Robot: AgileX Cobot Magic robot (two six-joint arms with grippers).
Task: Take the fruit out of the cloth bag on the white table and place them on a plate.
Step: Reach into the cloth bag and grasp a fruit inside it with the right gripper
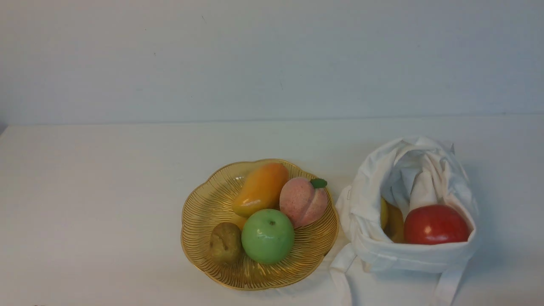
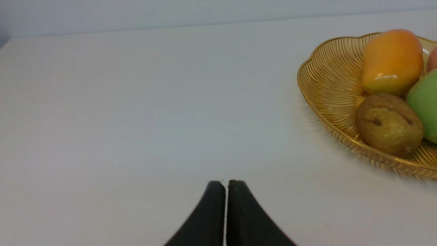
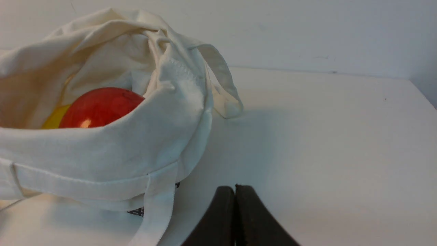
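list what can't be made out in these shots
Front view: the yellow fruit is mostly hidden by the cloth bag, kind unclear; the red apple has its lower half behind the bag's rim.
Left wrist view: the plate and green apple are cut off by the frame edge.
Wrist views: only the shut tips of the left tool and right tool show; the front view shows neither.

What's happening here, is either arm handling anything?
Nothing is held. The left gripper and right gripper are both shut and empty, apart from everything on the plain white table. A glossy red apple and a smaller yellow fruit sit inside the soft white cloth bag. Beside it, the ribbed golden plate holds an orange mango, pink peach, green apple and brown fruit.
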